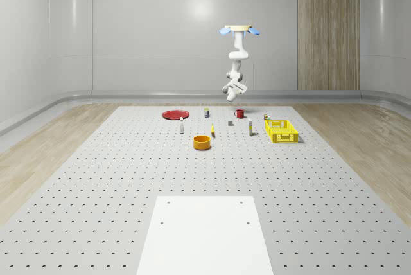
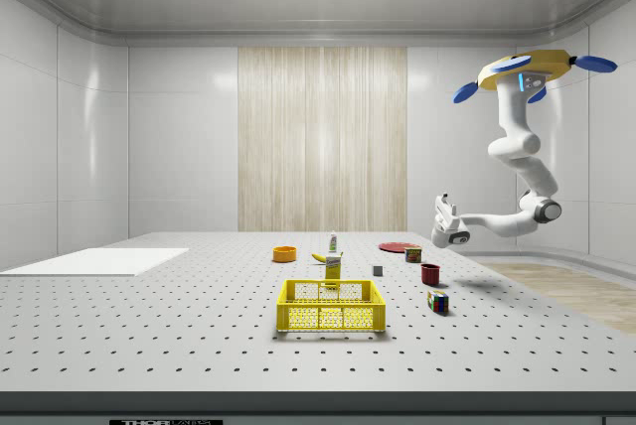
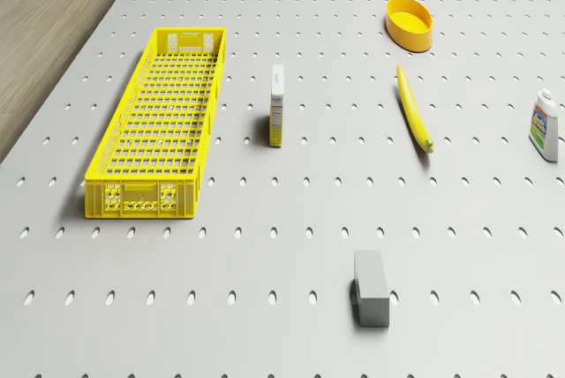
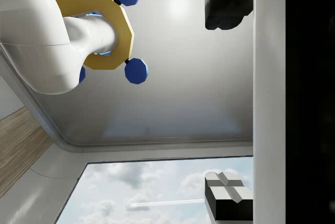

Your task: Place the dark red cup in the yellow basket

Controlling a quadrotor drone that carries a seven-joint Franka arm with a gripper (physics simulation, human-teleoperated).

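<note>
Dark red cup (image 1: 239, 114): upright on the perforated table (image 1: 128, 178), toward its far end, free of any grip. Seen also in the side view (image 2: 430, 273), just beside a multicoloured cube (image 2: 437, 300).

Yellow basket (image 1: 281, 130): on the table, nearer the camera than the cup and toward the whole-scene view's right; nothing inside.

Gripper (image 2: 443, 209): in the air above the cup, tilted upward; fingers spread apart, as the two pads (image 4: 227, 195) in the wrist view show, nothing between them.

Drone (image 1: 239, 29): hovers high over the table's far end, arm (image 2: 517, 162) folded down and bent toward the cup's side.

Other items on the table: red plate (image 1: 174, 114); orange bowl (image 1: 202, 142); banana (image 3: 413, 107); small carton (image 3: 276, 105), standing just beside the basket; grey block (image 3: 371, 287); white bottle (image 3: 544, 125). White panel (image 1: 204, 233) at the table's near end.
</note>
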